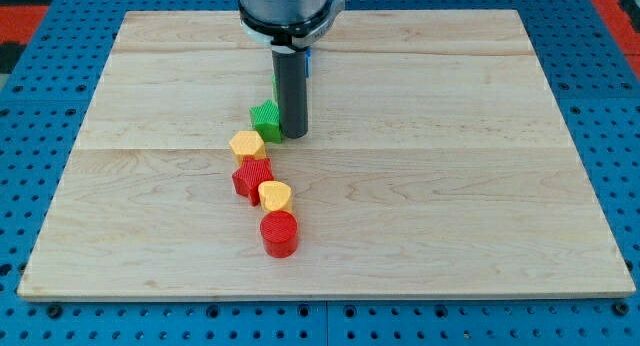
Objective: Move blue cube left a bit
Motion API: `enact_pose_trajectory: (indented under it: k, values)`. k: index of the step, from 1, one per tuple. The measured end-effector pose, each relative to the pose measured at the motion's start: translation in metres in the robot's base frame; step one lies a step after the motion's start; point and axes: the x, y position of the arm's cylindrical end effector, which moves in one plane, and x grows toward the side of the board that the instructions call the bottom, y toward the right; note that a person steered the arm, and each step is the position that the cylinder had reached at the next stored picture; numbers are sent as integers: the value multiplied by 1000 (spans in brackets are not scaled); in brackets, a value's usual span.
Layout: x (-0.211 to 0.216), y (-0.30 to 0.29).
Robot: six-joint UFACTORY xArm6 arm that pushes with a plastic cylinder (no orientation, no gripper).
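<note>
The blue cube is almost hidden behind my rod; only a thin blue sliver shows at the rod's right edge near the view's top. My tip rests on the board below that sliver, touching or nearly touching the right side of a green star-like block. A thin strip of a second green block shows at the rod's left edge.
A curved line of blocks runs down from the green one: a yellow hexagon, a red star-like block, a yellow heart and a red cylinder. The wooden board lies on a blue perforated table.
</note>
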Motion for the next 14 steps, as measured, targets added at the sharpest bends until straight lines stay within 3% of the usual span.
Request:
enact_pose_trajectory:
  k: [3, 5, 7, 10, 14]
  values:
    - [-26, 28]
    - [-116, 108]
    - [-112, 58]
    - [-144, 32]
    - [-141, 29]
